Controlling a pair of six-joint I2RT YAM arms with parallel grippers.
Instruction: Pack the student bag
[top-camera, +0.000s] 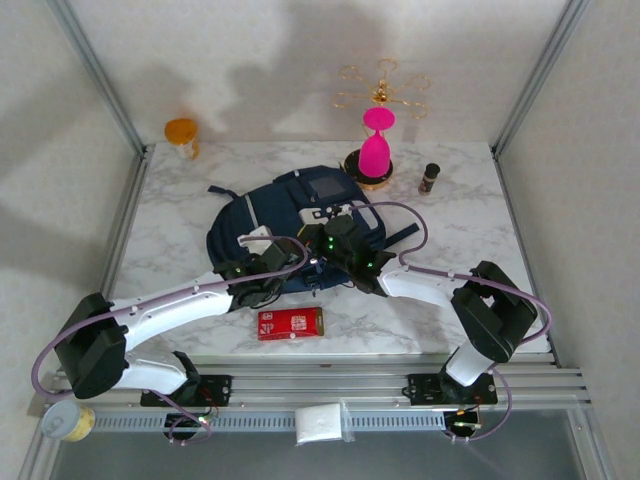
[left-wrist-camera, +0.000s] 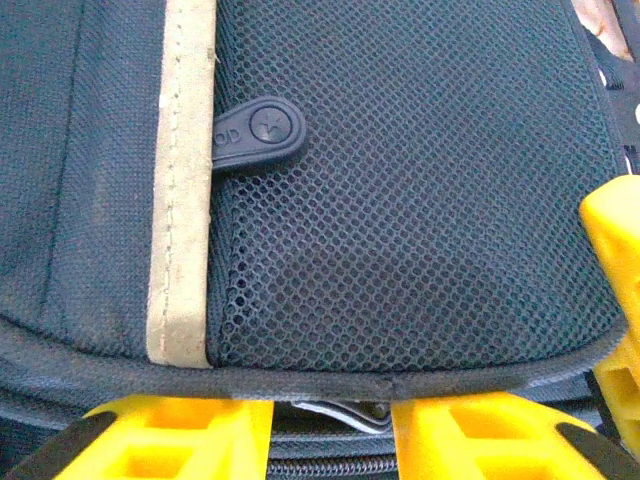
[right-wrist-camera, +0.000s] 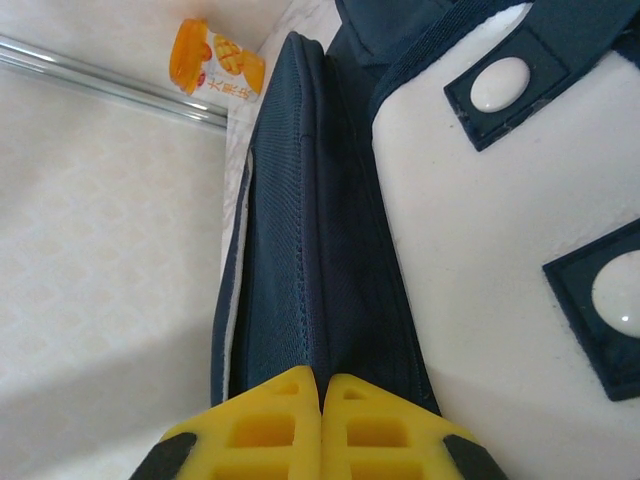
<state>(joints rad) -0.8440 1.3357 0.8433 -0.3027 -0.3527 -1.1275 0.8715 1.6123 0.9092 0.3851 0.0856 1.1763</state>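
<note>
Navy student bag (top-camera: 290, 215) is lying flat just behind the red packet (top-camera: 291, 323). Left gripper (left-wrist-camera: 330, 425), behind packet's left end, is straddling bag's zipper edge, fingers spread. Right gripper (right-wrist-camera: 322, 385), behind packet's right end, is holding fingers pressed together at a bag seam.

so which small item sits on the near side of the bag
The red box, lying flat in front of the student bag; the orange cup and dark bottle stand at the far side.
</note>
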